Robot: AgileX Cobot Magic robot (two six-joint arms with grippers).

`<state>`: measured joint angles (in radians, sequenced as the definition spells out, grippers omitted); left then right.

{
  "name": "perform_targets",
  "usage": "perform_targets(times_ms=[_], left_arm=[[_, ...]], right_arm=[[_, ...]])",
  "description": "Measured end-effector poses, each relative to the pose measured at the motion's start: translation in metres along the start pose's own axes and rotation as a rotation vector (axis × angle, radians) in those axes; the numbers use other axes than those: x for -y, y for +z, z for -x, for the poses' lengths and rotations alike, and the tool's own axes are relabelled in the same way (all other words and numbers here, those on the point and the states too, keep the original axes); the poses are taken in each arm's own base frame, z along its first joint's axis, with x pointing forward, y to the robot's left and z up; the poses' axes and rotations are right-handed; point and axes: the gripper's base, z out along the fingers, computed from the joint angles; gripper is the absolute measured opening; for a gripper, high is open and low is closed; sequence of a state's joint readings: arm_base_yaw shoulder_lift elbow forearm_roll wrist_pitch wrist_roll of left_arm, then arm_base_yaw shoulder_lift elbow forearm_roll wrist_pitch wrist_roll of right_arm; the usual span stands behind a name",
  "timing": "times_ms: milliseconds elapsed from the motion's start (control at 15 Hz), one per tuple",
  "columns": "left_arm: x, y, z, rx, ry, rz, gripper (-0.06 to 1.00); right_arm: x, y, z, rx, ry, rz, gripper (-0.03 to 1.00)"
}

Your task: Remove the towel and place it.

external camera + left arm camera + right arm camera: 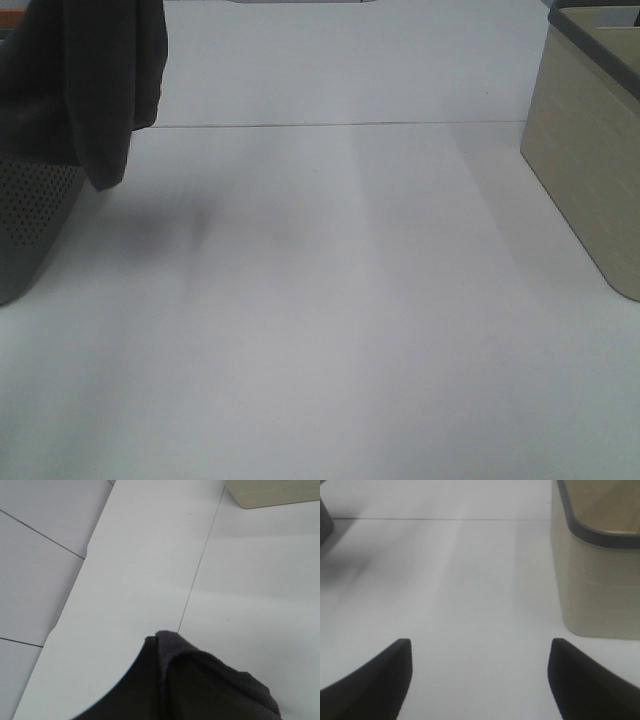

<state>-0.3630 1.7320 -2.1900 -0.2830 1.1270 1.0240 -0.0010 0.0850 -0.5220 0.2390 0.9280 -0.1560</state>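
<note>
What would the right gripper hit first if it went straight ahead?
Probably the bare table; nothing else lies ahead of the right gripper, and the bin sits off to one side. Depth is unclear.

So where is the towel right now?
The towel hangs in the air at the exterior view's upper left, over the grey perforated basket, across from the beige bin.

- The towel (90,80) is a dark charcoal cloth, hanging in the air in loose vertical folds, clear of the table.
- It hangs over and partly in front of the grey perforated basket (30,215), and its narrow lowest tip dangles just beside the basket's wall.
- In the left wrist view, its bunched upper edge looks soft and napped.
</note>
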Motion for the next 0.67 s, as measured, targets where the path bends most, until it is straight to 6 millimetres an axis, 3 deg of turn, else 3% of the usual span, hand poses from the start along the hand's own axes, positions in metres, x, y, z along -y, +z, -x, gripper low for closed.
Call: perform_targets(times_ms=[200, 267, 533, 667], left_arm=[[0.01, 0.021, 0.014, 0.046, 0.037, -0.006, 0.0], [0.018, 0.042, 0.02, 0.068, 0.045, -0.026, 0.0], [0.034, 0.089, 0.018, 0.056, 0.033, -0.11, 0.0], [0.04, 0.102, 0.015, 0.041, 0.02, -0.142, 0.0]], right_arm=[[-0.006, 0.022, 0.02, 0.022, -0.025, 0.121, 0.75], [-0.008, 0.043, 0.033, 0.025, -0.048, 0.184, 0.75], [-0.008, 0.076, 0.042, -0.023, -0.051, 0.265, 0.75], [-0.008, 0.092, 0.043, -0.062, -0.046, 0.298, 0.75]])
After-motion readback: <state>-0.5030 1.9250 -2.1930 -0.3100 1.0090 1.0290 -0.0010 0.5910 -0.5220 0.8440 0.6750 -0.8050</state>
